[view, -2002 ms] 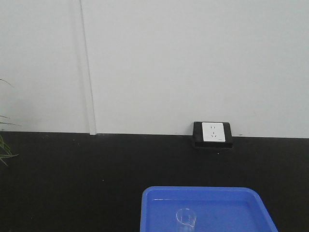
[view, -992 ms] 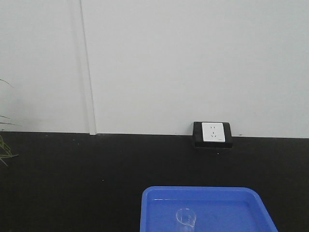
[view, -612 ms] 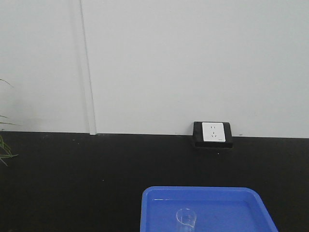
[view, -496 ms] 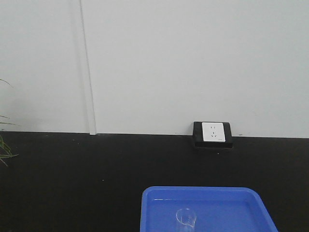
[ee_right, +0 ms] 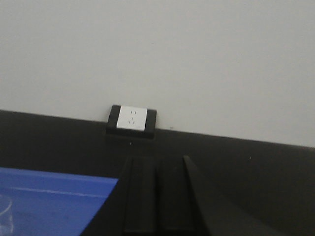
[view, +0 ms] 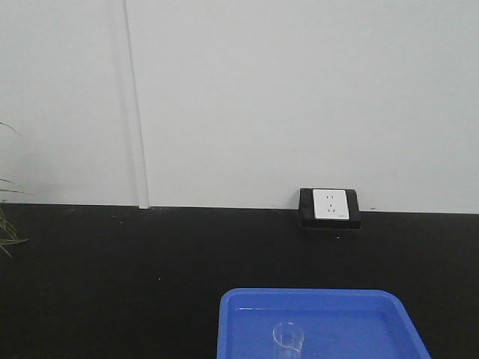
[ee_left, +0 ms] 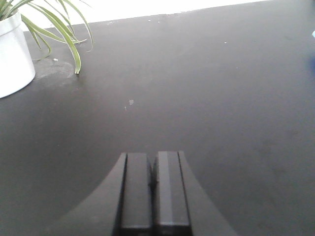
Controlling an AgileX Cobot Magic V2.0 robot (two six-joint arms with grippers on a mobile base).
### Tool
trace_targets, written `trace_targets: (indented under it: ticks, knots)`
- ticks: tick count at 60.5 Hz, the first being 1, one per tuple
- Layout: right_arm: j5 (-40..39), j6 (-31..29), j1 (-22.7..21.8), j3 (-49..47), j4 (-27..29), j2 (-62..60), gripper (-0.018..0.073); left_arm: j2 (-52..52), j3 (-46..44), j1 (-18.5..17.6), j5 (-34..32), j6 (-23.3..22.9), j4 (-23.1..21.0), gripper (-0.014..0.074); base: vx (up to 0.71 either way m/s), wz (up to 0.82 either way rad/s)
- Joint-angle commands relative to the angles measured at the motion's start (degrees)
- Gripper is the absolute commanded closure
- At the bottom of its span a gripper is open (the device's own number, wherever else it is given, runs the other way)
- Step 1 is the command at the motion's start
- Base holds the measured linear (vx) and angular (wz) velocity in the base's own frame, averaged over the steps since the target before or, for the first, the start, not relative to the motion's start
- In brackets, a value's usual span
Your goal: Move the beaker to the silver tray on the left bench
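Left gripper closed, empty, above table, potted plant ahead-left, right gripper closed, empty, beaker in blue tray to its left, socket ahead.

The matte black worktop fills the lower frame; a blue tray sits at bottom centre-right; a socket box stands at its rear edge; a white plant pot rests upper left in the left wrist view.

Clear beaker upright in blue tray
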Motion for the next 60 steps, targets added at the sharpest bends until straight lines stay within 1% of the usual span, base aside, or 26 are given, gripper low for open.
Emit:
trace_targets:
  ticks: [1,13,20,27,33,38,41,44,47,53,58,60]
  knots:
    - [-7.58,-0.5,-0.36,-2.1,-0.41,4.93,0.054,-0.4,1.14,-0.31,-4.62,-0.1,-0.16,0.0595,0.0,0.0]
    - [-15.02,-0.44,-0.36,-2.1,-0.17,13.06,0.0461,-0.4,1.14,-0.31,-4.62,-0.1,-0.16,0.0595,0.0,0.0]
    - [-17.63,-0.44,-0.36,-2.1,-0.01,17.25,0.0362,-0.4,1.14,-0.31,-4.62,-0.1,-0.16,0.0595,0.0,0.0]
    - [-20.03,-0.44,-0.36,-2.1,-0.01,21.82,0.0211,-0.4,1.14,-0.31,-4.62,-0.1,-0.16,0.0595,0.0,0.0]
    - [-23.57,-0.44,-0.36,-1.91,-0.01,25.76,0.0113,-0.4,1.14,-0.31,-4.62,-0.1,-0.16,0.0595,0.0,0.0]
    - [-26.7,-0.01,-0.36,-1.84,-0.09,28.79,0.0051,-0.4,1.14,-0.31,-4.62,-0.1,-0.16,0.0595,0.0,0.0]
    - [-27.84,-0.01,-0.36,-1.84,-0.79,30.69,0.0034,-0.4,1.14,-0.31,-4.62,-0.1,-0.16,0.0595,0.0,0.0]
    - [-28.45,0.11,-0.36,-1.84,-2.62,32.54,0.0018,-0.4,1.14,-0.31,-4.62,-0.1,-0.16,0.0595,0.0,0.0]
    - [-28.45,0.24,-0.36,-1.84,-5.82,34.18,0.0016,-0.4,1.14,-0.31,-4.62,-0.1,-0.16,0.0595,0.0,0.0]
    - [-29.5,2.99,0.21,-1.84,-13.82,38.35,0.0017,-0.4,1.14,-0.31,-4.62,-0.1,-0.16,0.0595,0.0,0.0]
    - [-33.56,5.94,2.46,-1.84,-18.68,41.69,0.0017,-0.4,1.14,-0.31,-4.62,-0.1,-0.16,0.0595,0.0,0.0]
    - [-35.98,6.25,3.5,-1.84,-19.45,42.79,0.0017,-0.4,1.14,-0.31,-4.62,-0.1,-0.16,0.0595,0.0,0.0]
